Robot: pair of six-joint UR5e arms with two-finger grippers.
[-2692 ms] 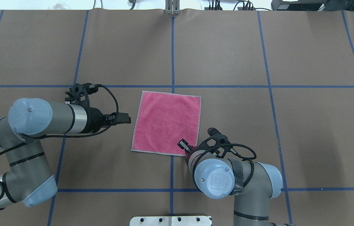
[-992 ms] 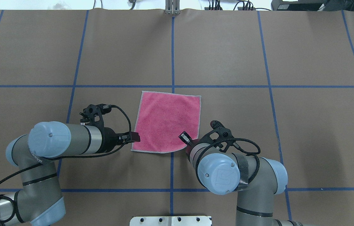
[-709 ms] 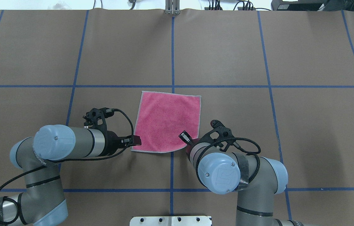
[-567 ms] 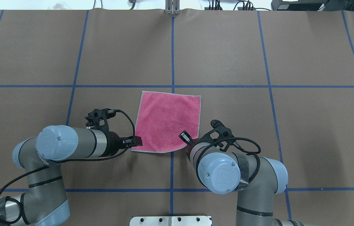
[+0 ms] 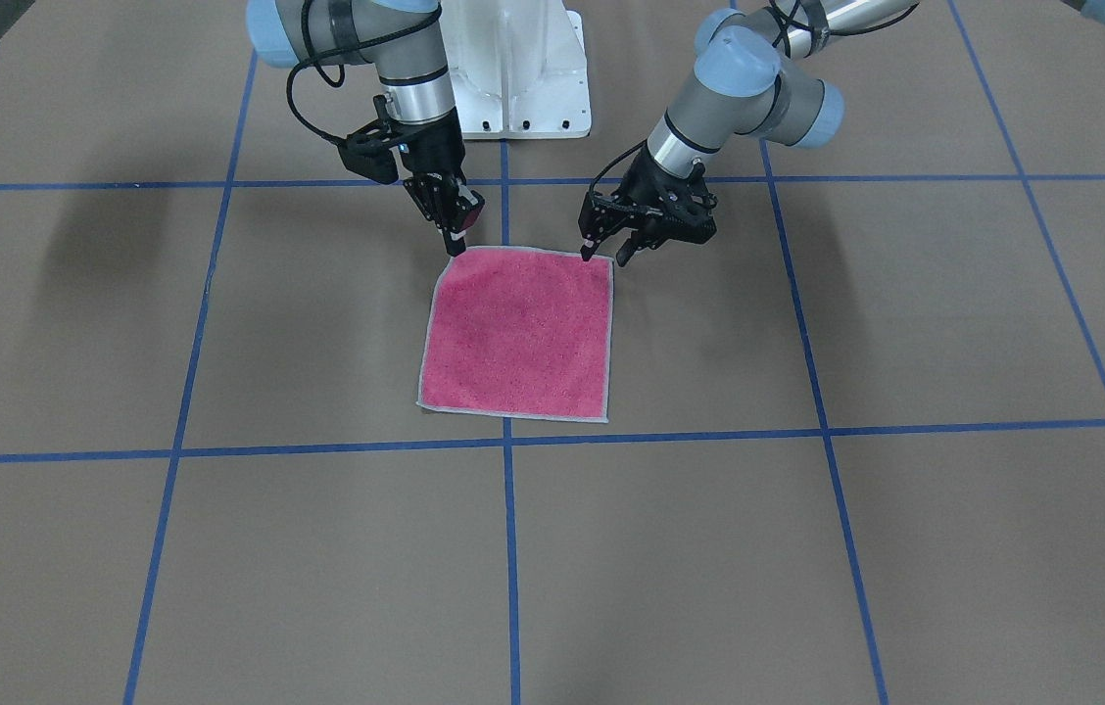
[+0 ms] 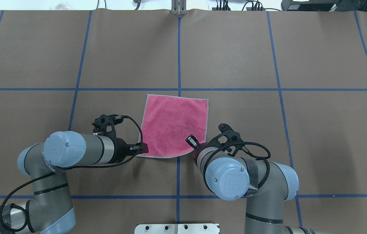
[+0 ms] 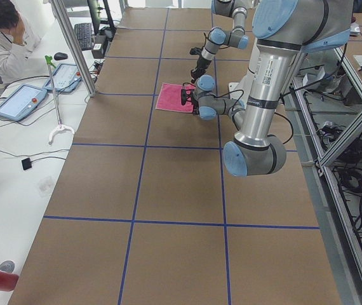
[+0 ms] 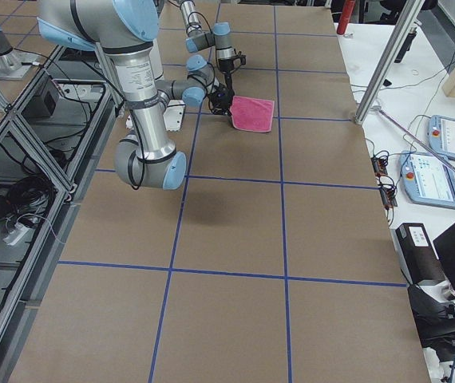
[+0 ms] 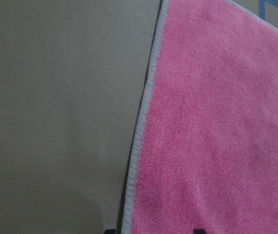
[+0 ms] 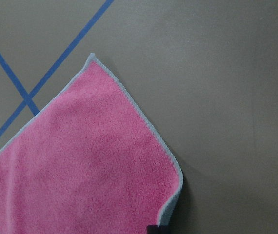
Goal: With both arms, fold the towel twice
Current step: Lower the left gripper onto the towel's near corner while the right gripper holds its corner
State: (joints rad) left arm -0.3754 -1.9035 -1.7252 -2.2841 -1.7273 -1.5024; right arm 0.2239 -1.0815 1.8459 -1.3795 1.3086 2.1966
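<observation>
The towel (image 5: pixel 518 333) lies pink face up on the brown table, grey border showing all round (image 6: pixel 173 125). My left gripper (image 5: pixel 604 257) is open and low at the towel's corner nearest the robot on my left. In the left wrist view its fingertips straddle the towel's edge (image 9: pixel 139 146). My right gripper (image 5: pixel 456 243) is shut on the towel's other near corner, which is raised slightly off the table (image 10: pixel 170 195). In the overhead view that gripper shows in front of the right wrist, and the left gripper (image 6: pixel 143 148) touches the near-left corner.
Blue tape lines (image 6: pixel 179 55) divide the table into squares. The white bolted pedestal (image 5: pixel 513 69) stands behind the arms. A person (image 7: pixel 3 38) sits at a side bench with tablets (image 7: pixel 19 101). Metal posts (image 8: pixel 383 68) stand at the table's far edge.
The left arm has swung in and toward the robot until its gripper reached the towel's near-left corner. The near-right corner curled up early on; the right arm has held still since.
</observation>
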